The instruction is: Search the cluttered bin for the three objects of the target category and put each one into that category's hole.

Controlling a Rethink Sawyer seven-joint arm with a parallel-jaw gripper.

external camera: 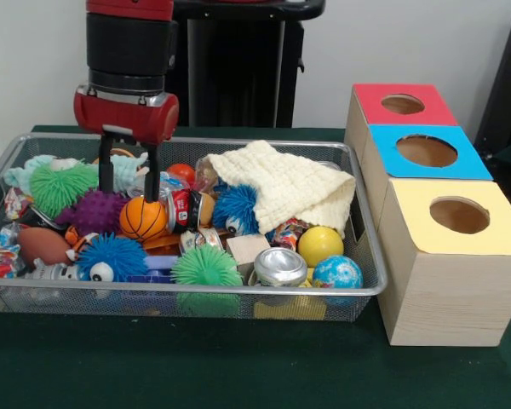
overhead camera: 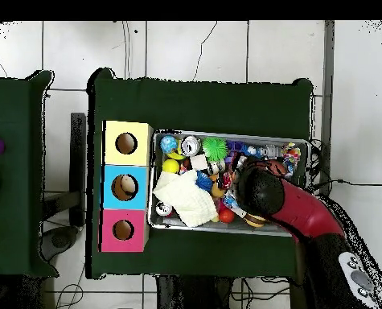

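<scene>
I see the bin lying long axis left-right on the desk. Gripper hangs fingers apart, holding nothing, above an orange ball.

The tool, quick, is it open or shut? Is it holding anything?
The tool: open, its two black prongs apart, holding nothing. It hangs in the bin, just above the orange basketball toy and the purple spiky ball.

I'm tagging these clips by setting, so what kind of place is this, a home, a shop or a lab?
Most likely a robotics lab: a red arm with its gripper over a wire bin of toys, beside wooden boxes with coloured tops on a green-covered table, cables on tile floor.
</scene>
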